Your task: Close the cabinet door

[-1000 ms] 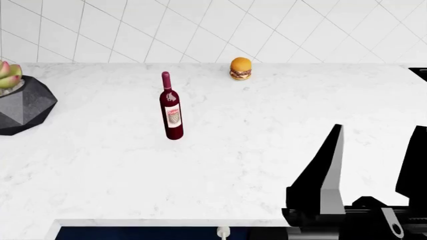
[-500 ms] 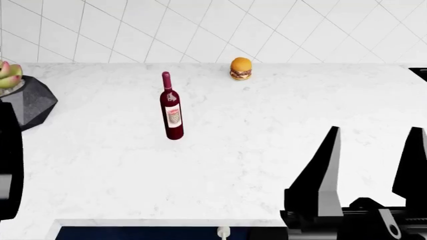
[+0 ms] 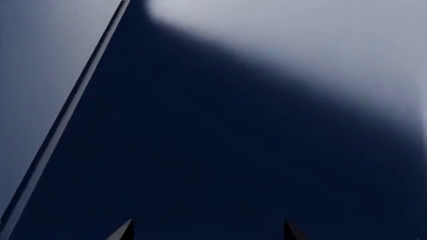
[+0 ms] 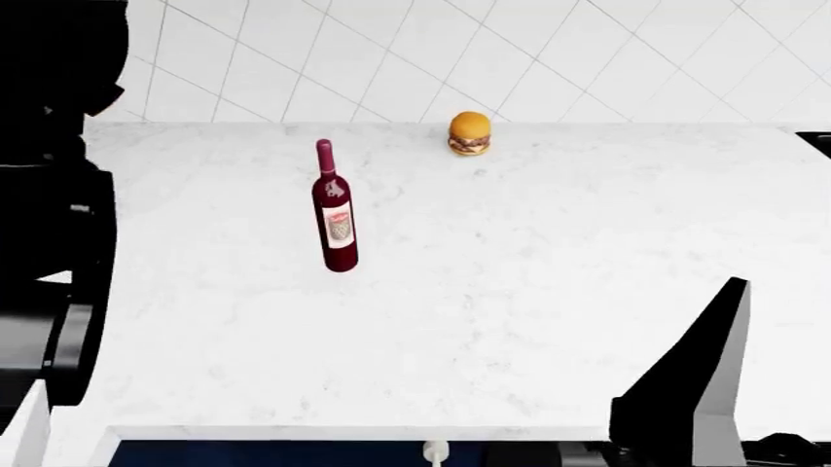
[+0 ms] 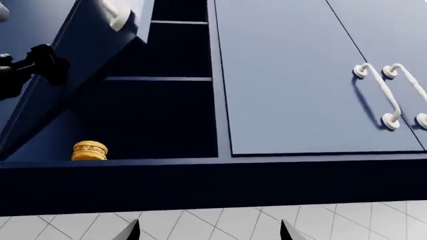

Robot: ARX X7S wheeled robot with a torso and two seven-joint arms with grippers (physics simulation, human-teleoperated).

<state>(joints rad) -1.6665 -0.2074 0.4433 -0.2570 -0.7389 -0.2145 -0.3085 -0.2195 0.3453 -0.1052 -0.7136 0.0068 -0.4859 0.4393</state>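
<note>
the left claw [image 3: 208, 231], open and empty, faces the ajar cabinet door [image 3: 220, 130] directly ahead, nearer than the right arm.

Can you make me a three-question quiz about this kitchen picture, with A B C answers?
1. Where is the burger on the counter?
A. by the tiled wall
B. at the front edge
C. on the bottle

2. What colour is the wine bottle?
A. green
B. dark red
C. yellow

3. How is the cabinet door?
A. shut
B. missing
C. swung open

Answers: 1 A, it sits at the back by the tiles. 2 B, dark red glass. 3 C, shelves show behind it in the right wrist view.
</note>
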